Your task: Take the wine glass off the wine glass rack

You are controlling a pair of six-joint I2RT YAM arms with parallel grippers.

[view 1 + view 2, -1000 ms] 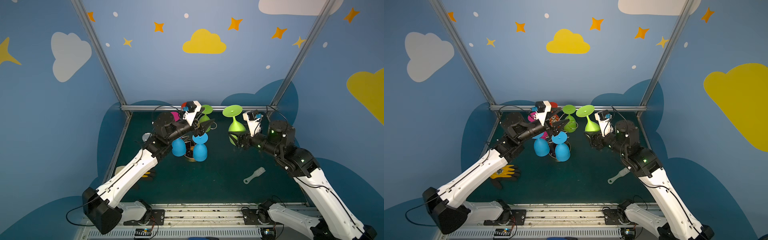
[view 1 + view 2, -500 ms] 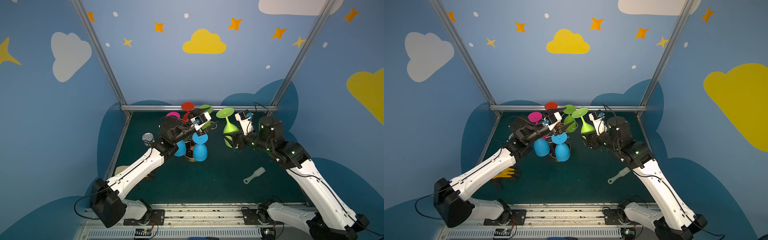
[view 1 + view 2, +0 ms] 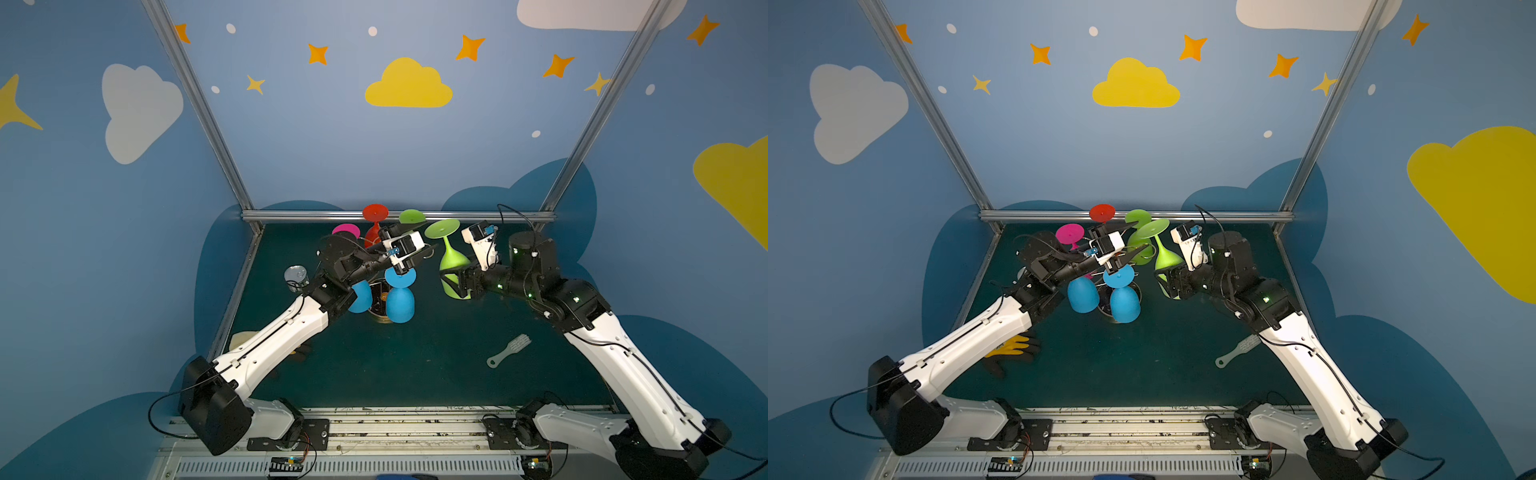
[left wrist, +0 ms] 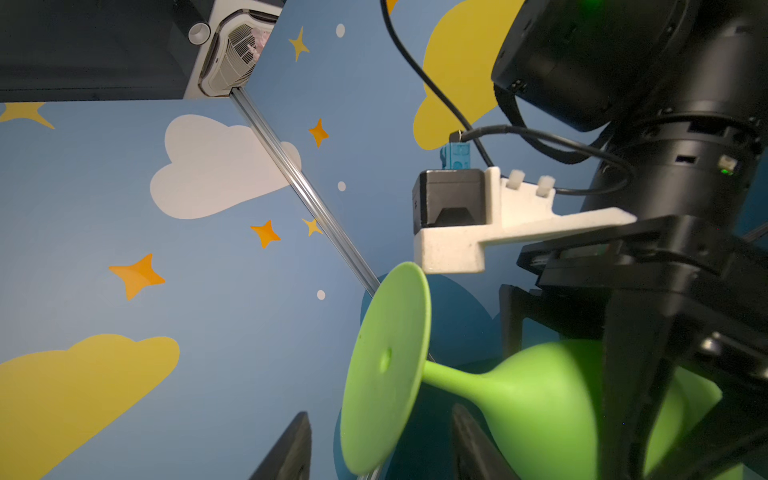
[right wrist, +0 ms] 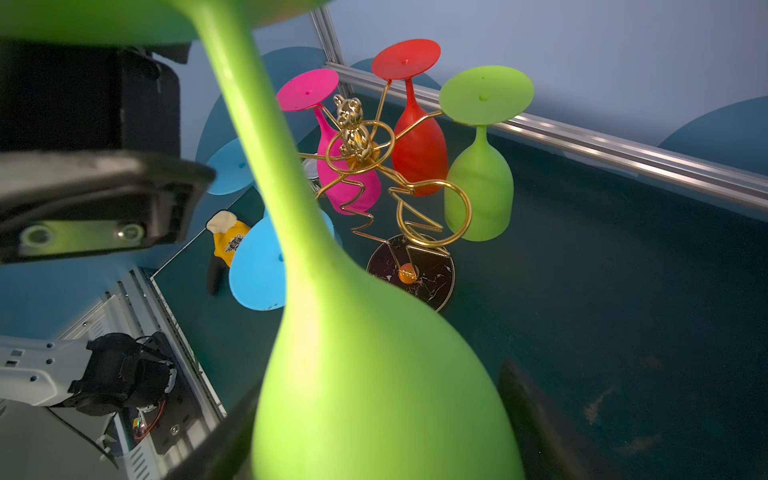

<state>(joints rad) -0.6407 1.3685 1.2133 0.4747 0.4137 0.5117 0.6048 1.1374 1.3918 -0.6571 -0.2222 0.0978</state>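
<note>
Left gripper (image 3: 428,236) reaches over the wine glass rack (image 5: 353,135) near the worktop's rear edge, jaws apart and empty, with the foot of the lime wine glass (image 3: 451,257) just beyond its fingertips (image 4: 291,449). The glass, foot up and tilted, hangs clear of the rack to its right, its bowl clamped in the right gripper (image 3: 457,282). Any hand-over probably goes best if the left jaws square up on the stem before the right lets go, staying off the gold loops. Against a second ago, the left gripper sits lower with narrower jaws, and the glass has drifted leftward toward it.
</note>
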